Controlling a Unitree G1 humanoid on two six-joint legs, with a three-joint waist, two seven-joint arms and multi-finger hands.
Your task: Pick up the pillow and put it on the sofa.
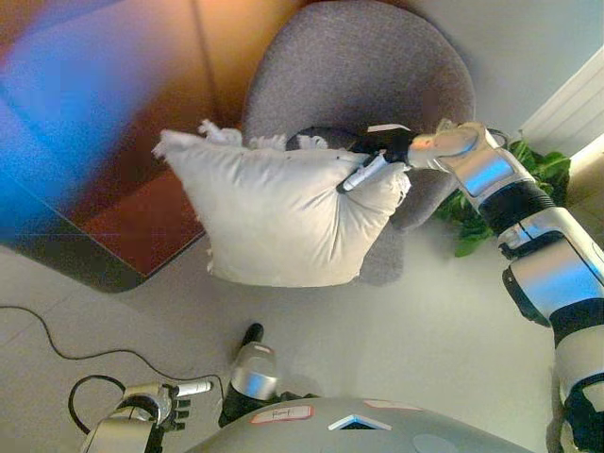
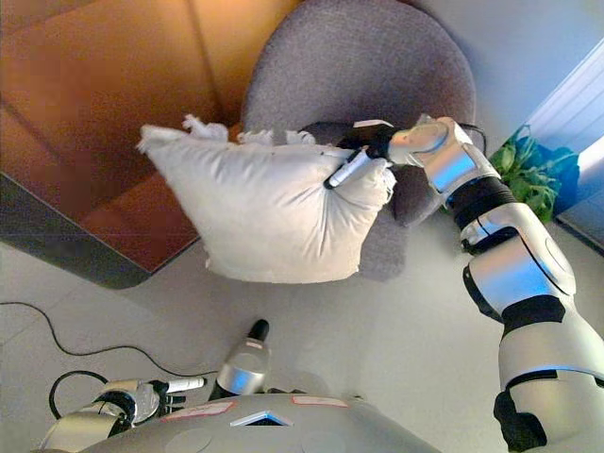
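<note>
While the right hand [image 1: 377, 156] pinches the white pillow's [image 1: 278, 212] upper corner, holding it just before the grey sofa [image 1: 363, 71], it should carry it further over the seat before releasing; the left hand [image 1: 160, 404] hangs low, its fingers open.

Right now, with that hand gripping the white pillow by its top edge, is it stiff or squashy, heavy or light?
Probably squashy: the pillow puckers where the right hand pinches it. Likely light, since that one hand holds it up. It may sag or swing when moved toward the grey sofa.
</note>
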